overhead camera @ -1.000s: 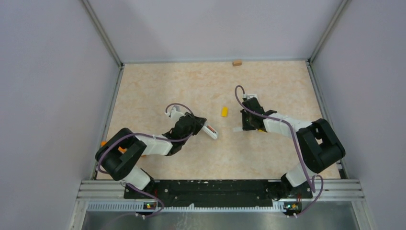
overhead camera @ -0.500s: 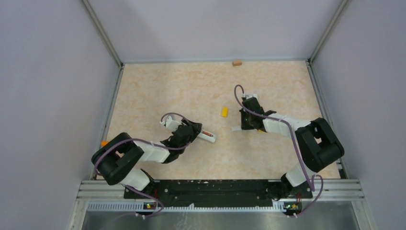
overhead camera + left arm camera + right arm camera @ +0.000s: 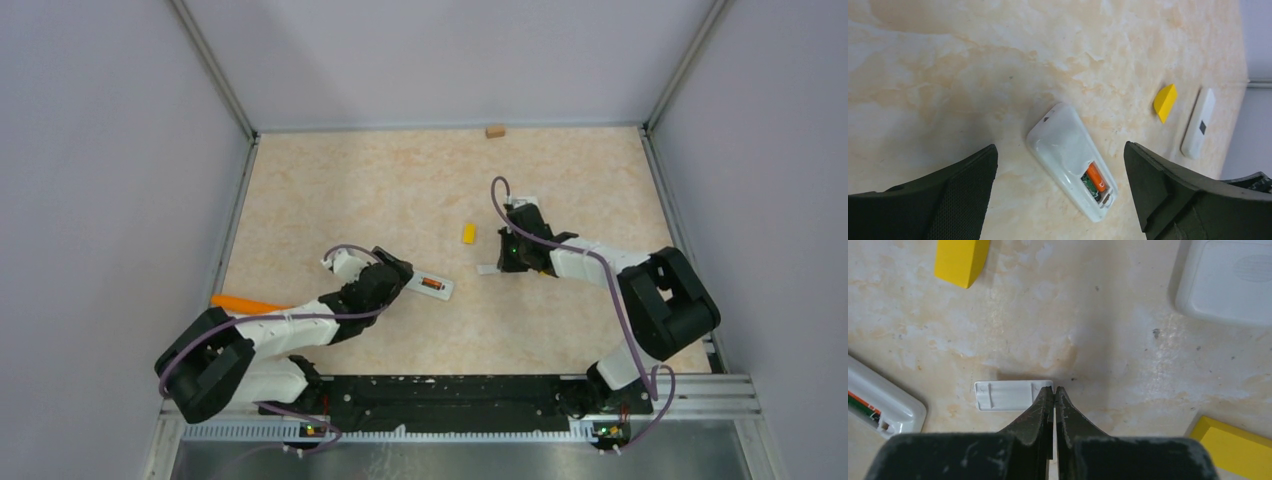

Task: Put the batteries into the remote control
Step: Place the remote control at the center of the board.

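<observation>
The remote control (image 3: 1063,145) lies back-up on the table, free of any grip, also seen from above as the remote control (image 3: 432,287). Its open recess holds one orange battery (image 3: 1096,178), with a dark green circuit board beside it. My left gripper (image 3: 1060,150) is wide open, its fingers standing either side of the remote without touching it. My right gripper (image 3: 1054,388) is shut, its tips against the right end of a small white battery cover (image 3: 1010,395) that lies flat on the table. Nothing shows between those tips.
A yellow block (image 3: 468,233) sits between the arms. A second yellow block (image 3: 1235,447) and a larger white device (image 3: 1228,282) lie close to my right gripper. An orange cylinder (image 3: 245,302) lies by the left arm, and a brown block (image 3: 495,130) at the back edge.
My left gripper has opened, let go of the remote and drawn back toward the near left. The remote now rests on the table. My right gripper has closed fully at the cover.
</observation>
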Available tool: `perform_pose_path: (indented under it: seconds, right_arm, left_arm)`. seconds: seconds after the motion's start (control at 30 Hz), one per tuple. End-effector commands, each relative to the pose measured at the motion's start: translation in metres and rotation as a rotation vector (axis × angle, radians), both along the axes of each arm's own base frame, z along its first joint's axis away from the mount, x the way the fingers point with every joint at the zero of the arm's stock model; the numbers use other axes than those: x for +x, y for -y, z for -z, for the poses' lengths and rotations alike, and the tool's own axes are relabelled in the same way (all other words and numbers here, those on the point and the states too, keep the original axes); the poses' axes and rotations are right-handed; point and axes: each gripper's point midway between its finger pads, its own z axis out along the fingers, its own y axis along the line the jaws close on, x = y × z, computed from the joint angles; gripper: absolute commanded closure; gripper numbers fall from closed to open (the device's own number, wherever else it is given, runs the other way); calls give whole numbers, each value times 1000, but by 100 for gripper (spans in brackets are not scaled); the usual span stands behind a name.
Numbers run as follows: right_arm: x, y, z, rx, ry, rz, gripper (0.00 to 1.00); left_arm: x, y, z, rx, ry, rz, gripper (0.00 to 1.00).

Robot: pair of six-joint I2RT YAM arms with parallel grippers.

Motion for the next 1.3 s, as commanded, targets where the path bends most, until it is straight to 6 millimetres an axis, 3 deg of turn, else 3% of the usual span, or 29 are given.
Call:
perform_pose_path:
  seconds: [0.0,0.1,0.23,0.33,0.43,0.63,0.83,1.13,1.2,1.27]
  right_arm:
    - [-1,-22,-26,146,19,-35,100]
    - [-2,-37,-41,233,28,-63,100]
    - [-2,-55,-62,346,40,-95,100]
    - [-4,-65,-76,409,35,-119,100]
    - [-7,-74,-91,465,35,-145,100]
    - [-14,-88,-120,558,47,-217,100]
    - [-18,-96,-136,624,47,-237,100]
    - [-15,-97,-148,641,71,-240,100]
    - [-15,-98,-149,643,73,-244,100]
    - [-15,-98,-149,643,74,-245,100]
  left_arm:
    - [-20,-26,9,89,-98,-51,1]
    - [-19,-21,-8,66,-36,9,1]
    - [-10,-5,-57,98,111,150,1]
    - [-4,22,-103,66,229,308,1]
    - [-2,51,-128,35,257,483,1]
    - [-4,95,-136,-137,171,714,8]
    - [-12,129,-136,-262,123,903,30]
    - [-12,139,-129,-302,101,942,78]
    - [-10,140,-127,-293,100,946,82]
    - [-10,140,-125,-292,96,948,81]
